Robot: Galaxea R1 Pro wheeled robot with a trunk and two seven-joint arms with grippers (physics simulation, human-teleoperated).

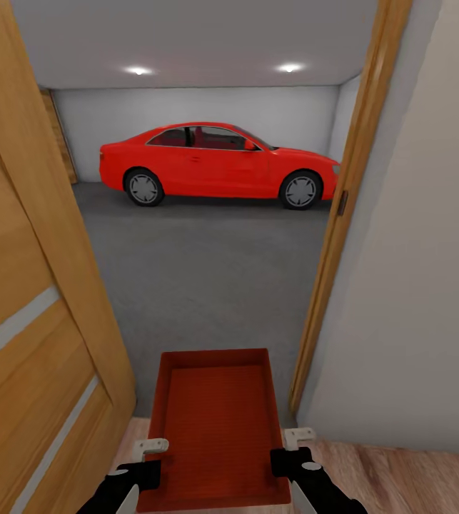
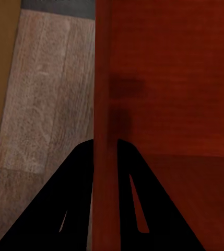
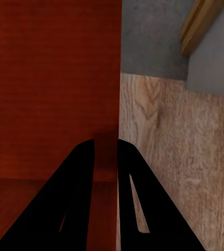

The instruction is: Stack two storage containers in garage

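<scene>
Left gripper [image 1: 138, 465]: closed on the left wall of the storage container; in the left wrist view its two dark fingers [image 2: 65, 204] straddle that wall, one inside and one outside, with only the wall's thickness between them
Right gripper [image 1: 295, 457]: closed on the container's right wall; in the right wrist view one finger [image 3: 70, 204] lies inside the bin and the other outside, pinching the rim
Storage container [image 1: 216, 421]: orange-red open-top bin, held level between both grippers, low and central in the head view; its near part is over the wood plank floor [image 1: 400, 482], its far end reaches over the threshold; nothing visible inside it
Open door [image 1: 29, 300]: light wood panel with pale strips, just left of the bin
Door frame [image 1: 343, 207]: wooden jamb to the right, beside a plain pale wall [image 1: 422, 285]
Garage floor [image 1: 200, 278]: dark grey concrete beyond the doorway
Red car [image 1: 218, 165]: parked side-on before the far white wall; well apart from the bin
Ceiling lights [image 1: 138, 71]: two round lamps lit above the car
</scene>
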